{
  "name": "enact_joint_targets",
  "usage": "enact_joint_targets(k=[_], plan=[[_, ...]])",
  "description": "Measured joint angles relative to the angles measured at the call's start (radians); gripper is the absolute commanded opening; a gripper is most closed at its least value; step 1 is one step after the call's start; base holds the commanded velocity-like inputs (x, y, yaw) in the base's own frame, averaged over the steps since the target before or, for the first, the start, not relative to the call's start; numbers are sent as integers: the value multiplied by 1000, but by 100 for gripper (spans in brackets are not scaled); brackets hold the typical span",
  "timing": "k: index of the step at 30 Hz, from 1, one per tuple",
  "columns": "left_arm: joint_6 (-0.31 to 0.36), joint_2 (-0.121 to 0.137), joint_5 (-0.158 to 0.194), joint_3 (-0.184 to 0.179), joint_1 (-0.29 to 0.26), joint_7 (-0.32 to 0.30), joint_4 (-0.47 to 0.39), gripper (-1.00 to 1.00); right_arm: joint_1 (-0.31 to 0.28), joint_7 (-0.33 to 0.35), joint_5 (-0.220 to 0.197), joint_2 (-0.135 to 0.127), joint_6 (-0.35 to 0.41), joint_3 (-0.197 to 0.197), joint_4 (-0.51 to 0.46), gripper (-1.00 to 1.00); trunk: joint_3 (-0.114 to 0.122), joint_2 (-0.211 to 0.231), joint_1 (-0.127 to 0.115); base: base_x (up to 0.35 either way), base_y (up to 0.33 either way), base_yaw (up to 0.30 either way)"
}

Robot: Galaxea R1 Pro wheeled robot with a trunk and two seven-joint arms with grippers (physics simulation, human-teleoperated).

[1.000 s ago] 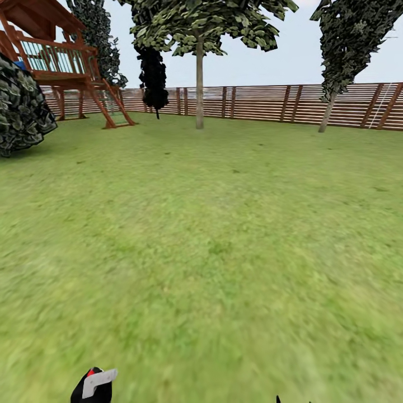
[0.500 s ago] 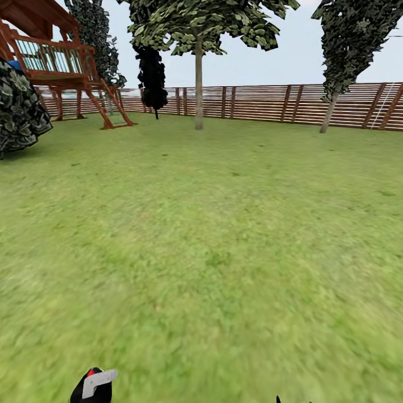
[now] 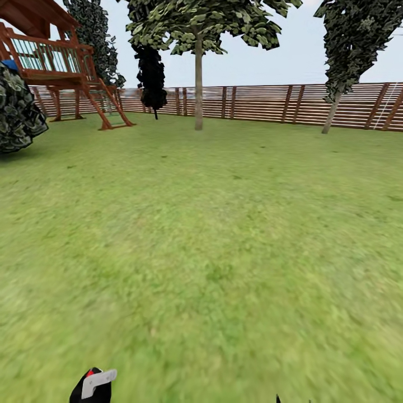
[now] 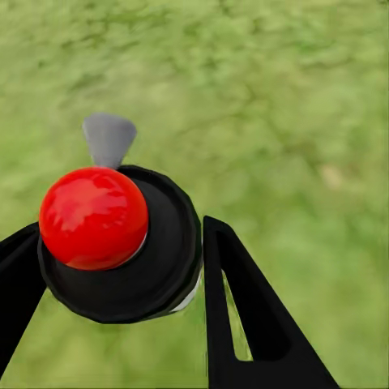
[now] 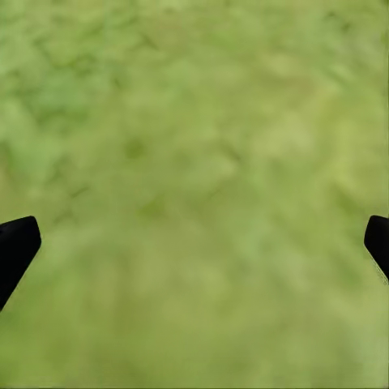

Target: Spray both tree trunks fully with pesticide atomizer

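The pesticide atomizer (image 4: pixel 121 243) is a black bottle with a red round cap and a grey nozzle. My left gripper (image 4: pixel 121 271) is shut on it, one black finger (image 4: pixel 243 316) on each side. In the head view the atomizer (image 3: pixel 93 386) sits at the bottom edge, over the garden lawn (image 3: pixel 212 235). My right gripper (image 5: pixel 194 243) is open over bare grass, holding nothing. Far ahead, before the fence (image 3: pixel 263 103), stands a tree (image 3: pixel 198 84) with a pale grey-brown trunk and a leafy crown. Pesticide is out of view.
A red-brown wooden play tower (image 3: pixel 56 61) with a ladder stands at the far left, with a dark broad-leaved bush (image 3: pixel 17 115) beside it. Dark columnar trees (image 3: pixel 151 73) rise by the fence, and one with a leaning stem (image 3: pixel 333 112) at the far right. Open grass lies ahead.
The whole head view has shifted a little: the bush slides towards the left edge and the right tree outwards, so the camera has moved forward. The atomizer stays in the same place in the picture.
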Motion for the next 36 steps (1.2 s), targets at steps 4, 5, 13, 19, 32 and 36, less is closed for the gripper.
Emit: enact_joint_targets(k=[4, 5, 13, 19, 32, 36], plan=[[0, 0, 0, 0, 1, 0, 0, -100, 0, 0, 0, 0, 0, 0, 0, 100, 0, 0, 0, 340, 0, 0], [0, 0, 0, 0, 0, 0, 0, -100, 0, 0, 0, 0, 0, 0, 0, 100, 0, 0, 0, 340, 0, 0], [1, 0, 0, 0, 0, 0, 0, -100, 0, 0, 0, 0, 0, 0, 0, 100, 0, 0, 0, 340, 0, 0], [0, 0, 0, 0, 0, 0, 0, -100, 0, 0, 0, 0, 0, 0, 0, 100, 0, 0, 0, 340, 0, 0], [0, 0, 0, 0, 0, 0, 0, -100, 0, 0, 0, 0, 0, 0, 0, 100, 0, 0, 0, 340, 0, 0], [0, 0, 0, 0, 1, 0, 0, -100, 0, 0, 0, 0, 0, 0, 0, 100, 0, 0, 0, 340, 0, 0]])
